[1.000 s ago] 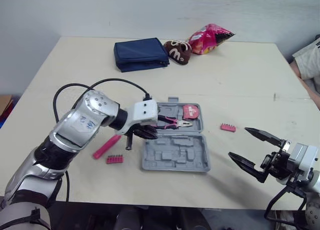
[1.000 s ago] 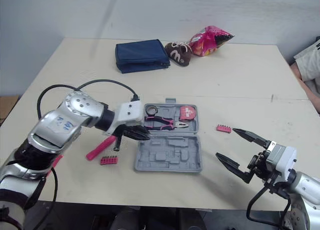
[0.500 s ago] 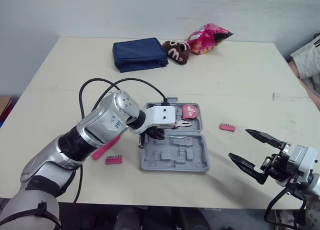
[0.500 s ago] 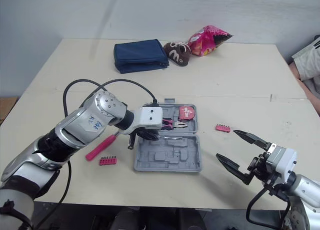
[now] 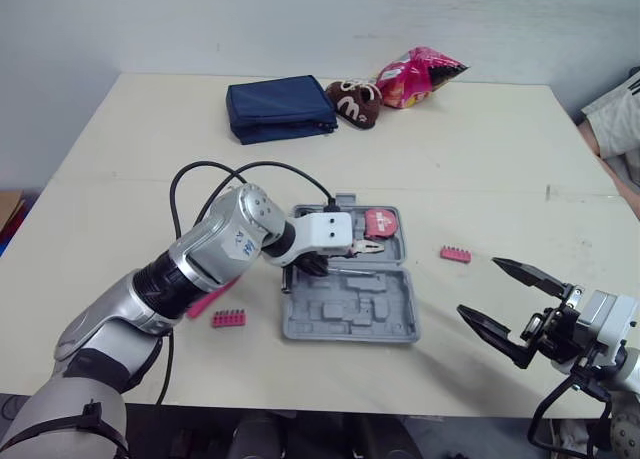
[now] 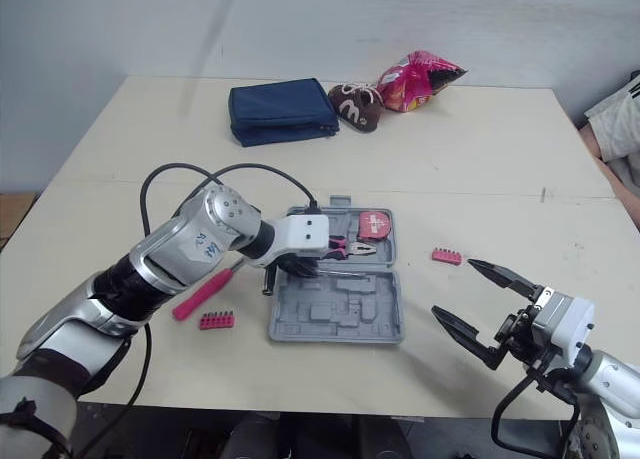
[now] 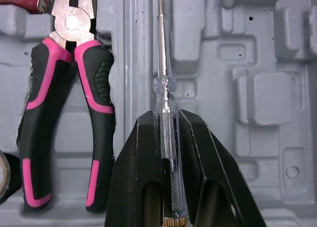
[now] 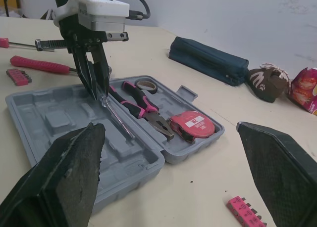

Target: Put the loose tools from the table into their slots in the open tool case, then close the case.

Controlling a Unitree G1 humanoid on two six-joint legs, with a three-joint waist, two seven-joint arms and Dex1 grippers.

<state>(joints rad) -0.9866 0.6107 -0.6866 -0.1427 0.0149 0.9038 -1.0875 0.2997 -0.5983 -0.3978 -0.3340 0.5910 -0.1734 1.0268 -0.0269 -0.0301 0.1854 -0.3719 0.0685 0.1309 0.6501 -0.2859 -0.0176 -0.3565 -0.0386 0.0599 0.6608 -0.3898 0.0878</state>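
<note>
left gripper (image 7: 168,119): jaws pinch clear screwdriver (image 7: 162,88), lined up to seat in tool case (image 5: 350,319) slot | right gripper (image 5: 478,285): jaws wide, idle right of case

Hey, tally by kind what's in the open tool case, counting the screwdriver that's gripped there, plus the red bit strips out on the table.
Pliers: 1
Tape measure: 1
Tape roll: 1
Clear screwdriver: 1
Red bit strips: 2
Total: 6
</note>
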